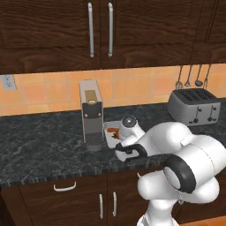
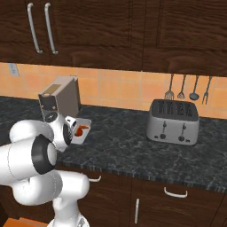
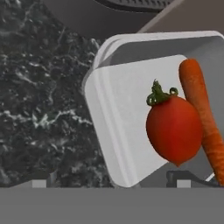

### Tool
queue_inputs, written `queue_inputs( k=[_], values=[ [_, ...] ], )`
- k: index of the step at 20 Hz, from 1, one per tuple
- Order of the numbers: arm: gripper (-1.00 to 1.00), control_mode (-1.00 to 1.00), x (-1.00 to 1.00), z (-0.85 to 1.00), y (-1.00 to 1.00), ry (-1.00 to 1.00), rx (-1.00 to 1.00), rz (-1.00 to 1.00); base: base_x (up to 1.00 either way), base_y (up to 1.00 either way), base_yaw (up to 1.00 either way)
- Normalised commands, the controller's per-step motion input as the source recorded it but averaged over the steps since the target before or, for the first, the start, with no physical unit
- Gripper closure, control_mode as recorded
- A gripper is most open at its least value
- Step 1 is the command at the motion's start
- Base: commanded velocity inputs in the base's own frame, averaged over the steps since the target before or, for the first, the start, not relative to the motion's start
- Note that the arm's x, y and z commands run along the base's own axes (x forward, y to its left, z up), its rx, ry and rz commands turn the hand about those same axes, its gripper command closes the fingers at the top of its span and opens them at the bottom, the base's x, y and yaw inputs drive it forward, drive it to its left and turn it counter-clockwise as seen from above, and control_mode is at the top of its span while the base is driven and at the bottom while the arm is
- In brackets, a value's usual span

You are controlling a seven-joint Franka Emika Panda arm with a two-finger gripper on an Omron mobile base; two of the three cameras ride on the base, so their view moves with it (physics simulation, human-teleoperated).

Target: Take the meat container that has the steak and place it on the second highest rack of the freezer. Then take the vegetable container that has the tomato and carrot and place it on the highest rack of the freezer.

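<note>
The vegetable container (image 3: 118, 131) is a white square tub on the dark stone counter, just right of the coffee machine. Inside it lie a glossy red tomato (image 3: 174, 129) with a green stem and an orange carrot (image 3: 199, 100) along one wall. My gripper (image 3: 111, 184) hangs open right above the tub's near corner, with that corner between its tips and nothing held. From the base, the tub (image 1: 109, 130) (image 2: 85, 124) peeks out past my white wrist. The meat container, the steak and the freezer are out of view.
A tall grey coffee machine (image 1: 91, 115) stands close to the tub's left side. A silver toaster (image 1: 194, 106) sits far right on the counter (image 1: 39, 145), with utensils (image 1: 192, 77) hanging above it. Dark cabinets (image 1: 101, 31) overhang the counter.
</note>
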Motion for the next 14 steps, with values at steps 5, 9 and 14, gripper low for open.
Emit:
queue_inputs(
  k=[5, 9, 14],
  values=[
    [-1.0, -1.0, 0.34, -0.32, 0.08, 0.03, 0.0, 0.0, 0.0, 0.0, 0.0],
    [-1.0, -1.0, 0.08, -0.45, 0.1, 0.0, 0.0, 0.0, 0.0, 0.0, 0.0],
    [-1.0, -1.0, 0.19, -0.53, 0.12, 0.02, -0.02, 0.0, 0.0, 0.0, 0.0]
  ],
)
